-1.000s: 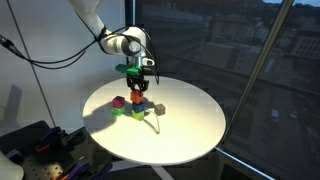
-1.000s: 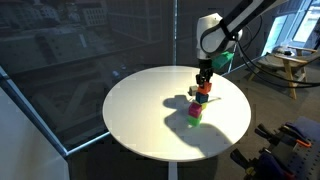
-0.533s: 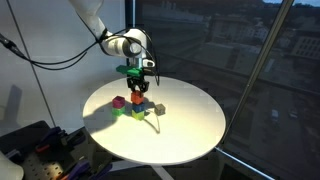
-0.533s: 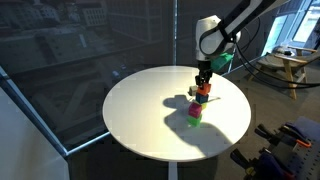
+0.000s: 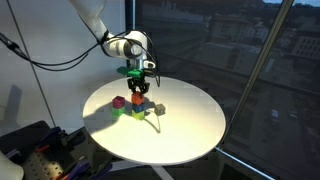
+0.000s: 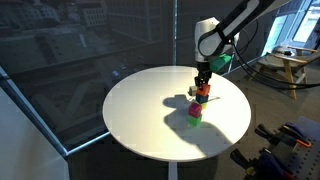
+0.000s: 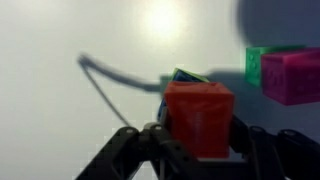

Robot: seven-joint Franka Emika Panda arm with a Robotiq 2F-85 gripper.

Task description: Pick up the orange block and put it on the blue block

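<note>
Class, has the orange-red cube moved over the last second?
No: the small orange-red cube, in the end effector, stays over the dark blue cube on the round white table.

I find no legible txt, labels, brands or nos. in any view; res. too low.

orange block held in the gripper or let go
Held: in the wrist view the orange block sits between the fingers of the gripper, over the blue block. Whether it touches the blue block, cannot tell.
</note>
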